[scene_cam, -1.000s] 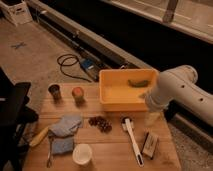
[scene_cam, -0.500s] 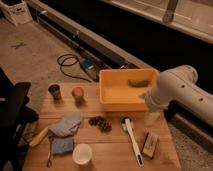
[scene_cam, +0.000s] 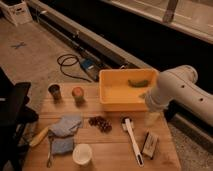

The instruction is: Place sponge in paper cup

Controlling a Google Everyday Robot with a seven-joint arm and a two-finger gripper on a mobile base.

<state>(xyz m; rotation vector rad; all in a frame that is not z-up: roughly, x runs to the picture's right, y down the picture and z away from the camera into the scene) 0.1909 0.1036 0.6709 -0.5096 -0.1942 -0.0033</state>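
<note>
the gripper is seen spread wide and empty beside the yellow bin, well apart from the sponge laid just beside the paper cup.

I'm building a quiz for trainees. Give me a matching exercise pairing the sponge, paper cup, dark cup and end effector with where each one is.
1 sponge
2 paper cup
3 dark cup
4 end effector

A beside the orange-topped cup
B at the yellow bin's near right corner
C right of the sponge in the picture, nearest the camera
D next to the blue cloth, on the camera's side

Pairs: 1-D, 2-C, 3-A, 4-B
</note>
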